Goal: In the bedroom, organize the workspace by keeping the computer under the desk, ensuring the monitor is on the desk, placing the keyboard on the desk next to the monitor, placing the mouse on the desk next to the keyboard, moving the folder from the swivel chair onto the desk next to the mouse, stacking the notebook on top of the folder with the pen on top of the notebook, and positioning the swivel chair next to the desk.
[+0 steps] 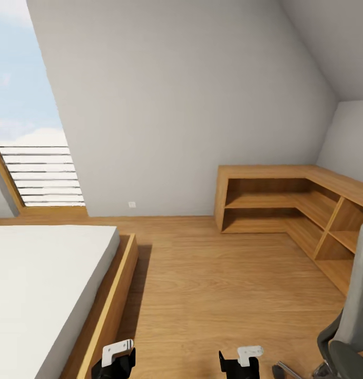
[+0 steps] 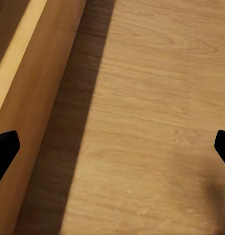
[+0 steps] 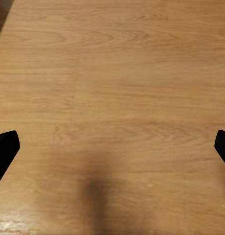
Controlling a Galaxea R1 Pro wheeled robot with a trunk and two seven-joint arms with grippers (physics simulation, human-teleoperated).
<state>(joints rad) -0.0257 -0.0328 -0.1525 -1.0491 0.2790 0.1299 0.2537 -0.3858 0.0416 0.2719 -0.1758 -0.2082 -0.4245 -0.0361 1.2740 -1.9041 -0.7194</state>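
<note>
Swivel chair [image 1: 350, 326] sits at our right, near corner shelving [image 1: 286, 202]. Left gripper [image 2: 112, 147] and right gripper [image 3: 112, 147] hang over wooden floor [image 1: 218, 295], fingers wide, empty.

The right end effector [image 3: 112, 149] hangs over bare wooden floor [image 3: 117, 73], its black fingertips [image 3: 4, 147] spread wide.

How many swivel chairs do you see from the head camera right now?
1. The swivel chair sits at the head view's lower right edge, cut off by the frame, beside the wooden corner shelving. Others could stand outside the frame.
</note>
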